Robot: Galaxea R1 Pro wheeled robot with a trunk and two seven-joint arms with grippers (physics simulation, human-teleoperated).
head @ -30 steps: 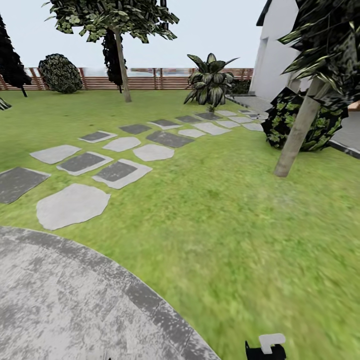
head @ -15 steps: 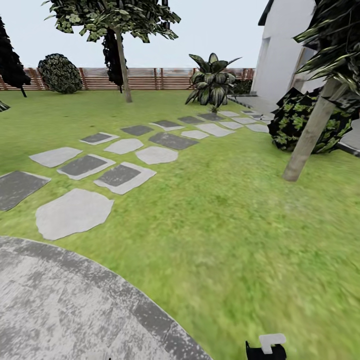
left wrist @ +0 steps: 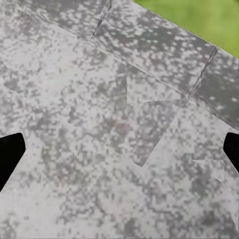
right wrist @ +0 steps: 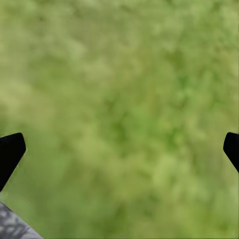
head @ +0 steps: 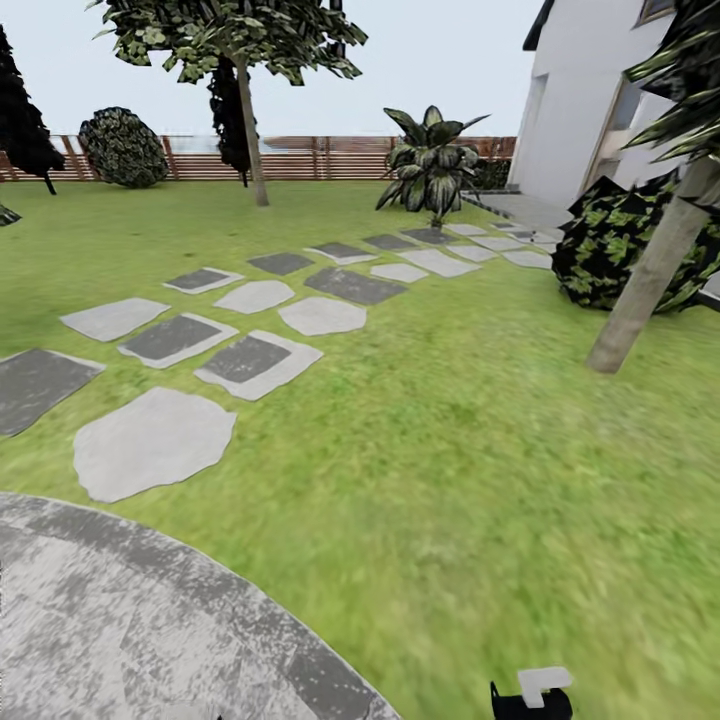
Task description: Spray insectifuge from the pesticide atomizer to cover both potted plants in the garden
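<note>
The garden lawn (head: 470, 430) stretches ahead, crossed by grey stepping slabs (head: 250, 360) that run toward the brown slatted fence (head: 330, 158). The pesticide atomizer and both potted plants are out of view. In the left wrist view my left gripper (left wrist: 119, 154) hangs open over the gravelly patio (left wrist: 99, 114), its dark fingertips (left wrist: 9, 154) far apart with nothing between them. My right gripper (right wrist: 119, 154) is open above grass (right wrist: 124, 99), also holding nothing. A black and white piece of my right arm (head: 532, 695) shows at the head view's lower edge.
The round grey patio (head: 120, 620) fills the near left. A leaning palm trunk (head: 650, 275) and a dark bush (head: 615, 255) stand at right by the white house (head: 585, 100). A spiky striped agave (head: 432, 165) and a tree (head: 250, 120) stand near the fence.
The whole head view has drifted: trunk, bush and slabs sit further right and the patio edge lower, so the camera has moved. Nothing was taken hold of.
</note>
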